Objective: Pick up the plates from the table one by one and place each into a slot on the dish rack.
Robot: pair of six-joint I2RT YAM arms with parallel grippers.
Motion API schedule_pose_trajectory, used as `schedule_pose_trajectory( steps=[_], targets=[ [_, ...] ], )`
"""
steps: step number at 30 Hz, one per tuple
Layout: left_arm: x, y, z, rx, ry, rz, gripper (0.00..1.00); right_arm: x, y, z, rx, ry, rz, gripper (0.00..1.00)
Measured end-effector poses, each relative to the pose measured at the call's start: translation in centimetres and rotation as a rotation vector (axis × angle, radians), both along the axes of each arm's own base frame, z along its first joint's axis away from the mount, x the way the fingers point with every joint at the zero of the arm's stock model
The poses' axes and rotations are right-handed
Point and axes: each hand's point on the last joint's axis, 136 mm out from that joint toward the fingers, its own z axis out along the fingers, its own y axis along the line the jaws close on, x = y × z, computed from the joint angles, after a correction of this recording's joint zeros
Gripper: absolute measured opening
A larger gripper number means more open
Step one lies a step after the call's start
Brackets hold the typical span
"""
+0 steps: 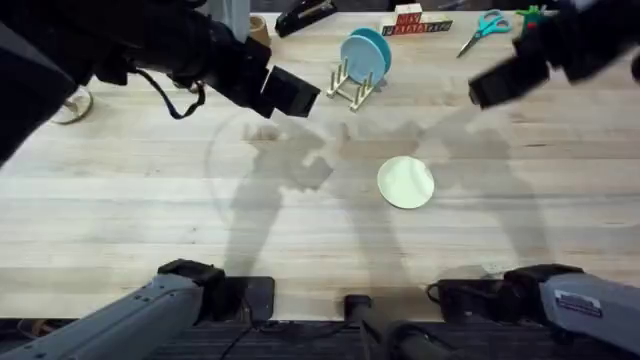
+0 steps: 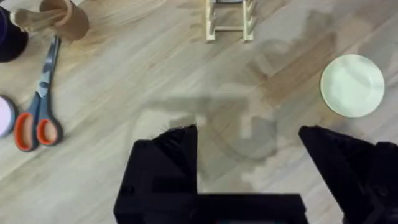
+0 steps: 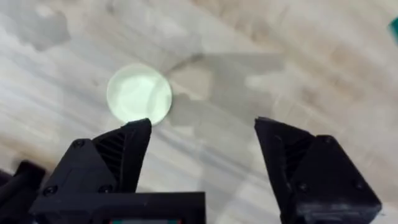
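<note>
Dish rack [image 1: 352, 84] with light blue plate [image 1: 361, 52] (upright)

— What sort of place?
— Looks like a robotics lab or workshop bench: wide plank-grain table [image 1: 150, 200], two robot arm bases bolted at the near edge with cables between.
— Anything else pointing that way?
— Loose supplies along the far edge: teal scissors [image 1: 485, 27], orange-handled scissors [image 2: 38, 99], a black stapler [image 1: 305, 15].

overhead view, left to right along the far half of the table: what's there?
left pincer → dish rack holding the light blue plate → red blocks → scissors → right pincer.
</note>
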Motion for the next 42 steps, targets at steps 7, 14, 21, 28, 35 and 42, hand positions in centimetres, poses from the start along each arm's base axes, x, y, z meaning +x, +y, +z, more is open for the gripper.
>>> schedule_pose_trajectory(
  steps=[7,14,21,28,35,42],
  targets=[
    [-1.7,0.0,-1.0,-0.006,0.085,-0.007,0.992,-4.2,-1.5,-2.0,0.079,0.092,-0.092,0.995],
    [-3.4,-2.2,-0.6,-0.141,0.166,-0.056,0.749,-4.5,-1.5,-1.6,0.133,0.083,-0.119,0.996],
    [-4.9,-5.1,1.1,-0.355,0.254,-0.117,0.046,-4.5,-1.5,-1.6,0.136,0.083,-0.122,0.995],
    [-4.7,-7.6,0.5,-0.558,0.302,-0.156,0.043,-4.5,-1.5,-1.6,0.136,0.084,-0.122,0.994],
    [-4.8,-9.8,-2.1,-0.701,0.373,-0.159,0.042,-4.5,-1.5,-1.6,0.136,0.084,-0.122,0.995],
    [-6.0,-12.7,-4.4,-0.828,0.452,-0.16,0.043,-4.5,-1.5,-1.6,0.136,0.084,-0.122,0.995]
  ],
)
